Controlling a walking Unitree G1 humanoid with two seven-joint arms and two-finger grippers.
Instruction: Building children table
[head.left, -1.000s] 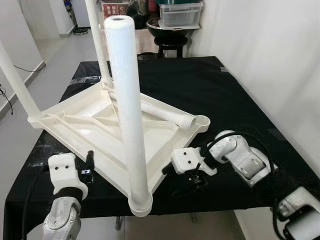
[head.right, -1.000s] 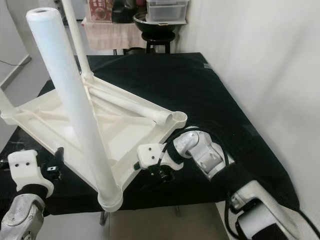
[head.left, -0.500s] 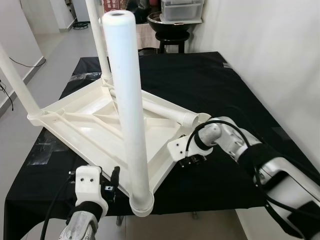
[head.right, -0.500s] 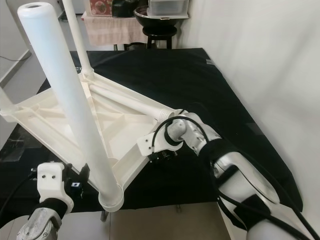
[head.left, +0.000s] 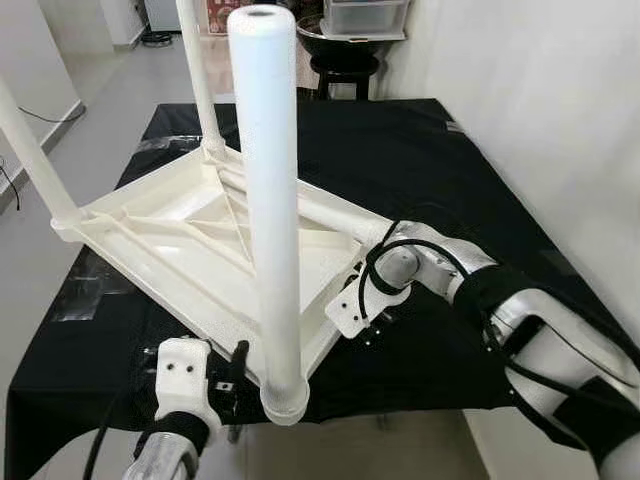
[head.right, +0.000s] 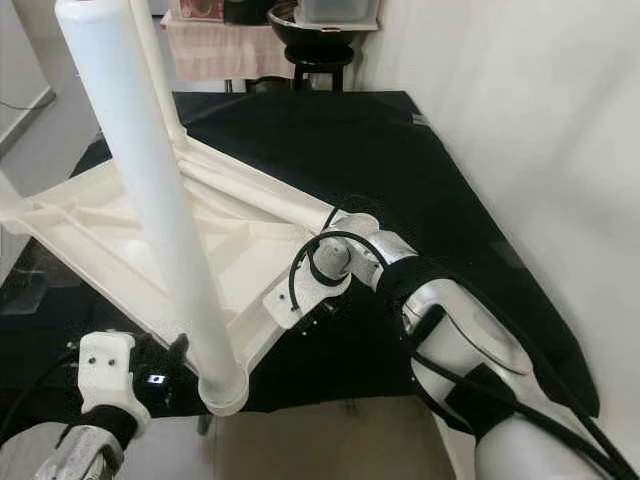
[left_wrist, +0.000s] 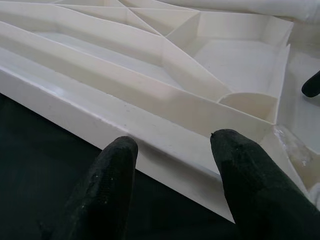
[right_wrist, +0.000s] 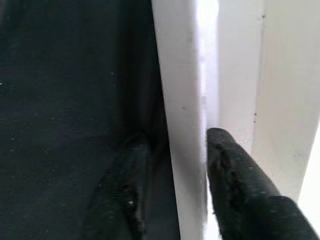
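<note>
Children's table (head.left: 190, 240), white ribbed plastic, lies upside down on the black-clothed table (head.left: 420, 160); from the eye views I see its legs cut off at the top. My right hand (head.left: 352, 312) sits at its near rim, fingertips hidden. Left wrist view: left hand (left_wrist: 172, 165) open, empty, just short of the rim. Right wrist view: right hand's fingers (right_wrist: 235, 185) straddle the thin rim wall; contact is blurred.

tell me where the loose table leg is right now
The loose leg lies flat on the upturned white tabletop, along its far right edge, its open end by the corner beside the right gripper, on the black-covered table.
</note>
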